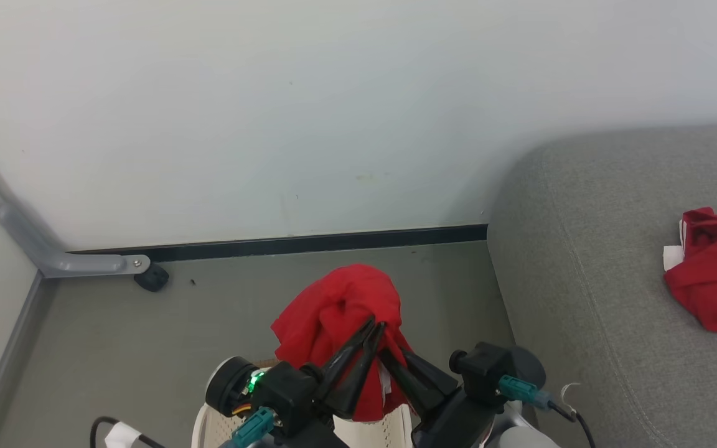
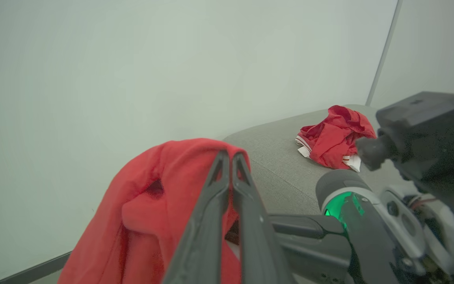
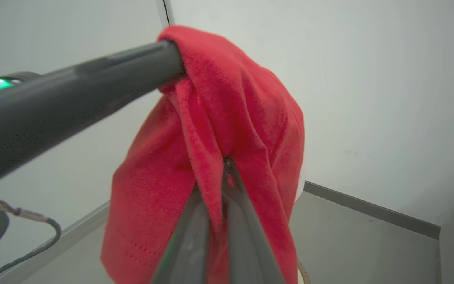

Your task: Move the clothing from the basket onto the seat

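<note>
Head view puts both grippers left of the seat [image 1: 582, 261], with their fingers meeting in one red garment [image 1: 333, 311]. Your left gripper [image 1: 376, 325] is closed, its tips pinching the upper part of the bunched cloth. Your right gripper [image 1: 389, 354] is closed as well, clamped on a fold just beneath the left one's tips.

The garment hangs in a loose bundle between them, raised off the floor [image 1: 240, 323] and in front of the wall [image 1: 271, 124]. The basket [image 1: 393, 430] sits just left of the seat's near corner, directly under the two grippers. The cloth's lower end drops behind the fingers, so you cannot tell whether it is clear of the basket.

In the right wrist view your own fingers press together with red fabric caught between them. One finger of the left gripper crosses from the side into the top of the same bundle.

A second garment [image 1: 713, 280], red with white trim, lies crumpled on the seat, well apart from the grippers.
</note>
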You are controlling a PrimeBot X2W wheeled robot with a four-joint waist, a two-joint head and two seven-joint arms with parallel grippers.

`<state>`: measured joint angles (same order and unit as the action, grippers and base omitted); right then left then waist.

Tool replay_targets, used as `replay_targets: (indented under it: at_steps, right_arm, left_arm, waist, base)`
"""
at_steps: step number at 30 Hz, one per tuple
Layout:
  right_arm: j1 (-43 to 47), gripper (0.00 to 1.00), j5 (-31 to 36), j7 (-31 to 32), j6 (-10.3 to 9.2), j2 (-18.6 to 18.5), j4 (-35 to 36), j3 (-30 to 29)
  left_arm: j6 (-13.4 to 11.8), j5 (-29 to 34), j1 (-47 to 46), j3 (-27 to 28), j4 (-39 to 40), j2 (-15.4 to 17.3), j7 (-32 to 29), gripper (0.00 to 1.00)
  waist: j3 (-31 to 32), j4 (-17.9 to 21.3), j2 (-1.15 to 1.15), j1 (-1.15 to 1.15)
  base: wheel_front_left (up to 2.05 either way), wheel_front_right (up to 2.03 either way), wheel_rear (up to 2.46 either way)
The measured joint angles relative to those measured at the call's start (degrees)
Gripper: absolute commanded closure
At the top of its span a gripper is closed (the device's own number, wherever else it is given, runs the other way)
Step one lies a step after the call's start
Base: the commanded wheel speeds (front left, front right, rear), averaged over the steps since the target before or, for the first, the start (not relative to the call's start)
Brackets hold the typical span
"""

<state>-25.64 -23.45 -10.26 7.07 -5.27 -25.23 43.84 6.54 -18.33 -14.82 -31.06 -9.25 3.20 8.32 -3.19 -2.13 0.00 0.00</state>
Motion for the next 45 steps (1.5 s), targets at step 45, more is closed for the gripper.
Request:
replay_targets:
  at_steps: [45]
  right_arm:
    - [-9.28, 1.00, -4.87, -3.78, -2.59, -8.12, -6.26, -16.30]
  left_arm:
    - [-0.82, 3.87, 3.63, -4.14, 4.72, 3.72, -2.16, 0.00]
  waist:
    - [-6.16, 12.83, 0.00, 0.00]
  base:
    - [0.00, 0.00, 0.00]
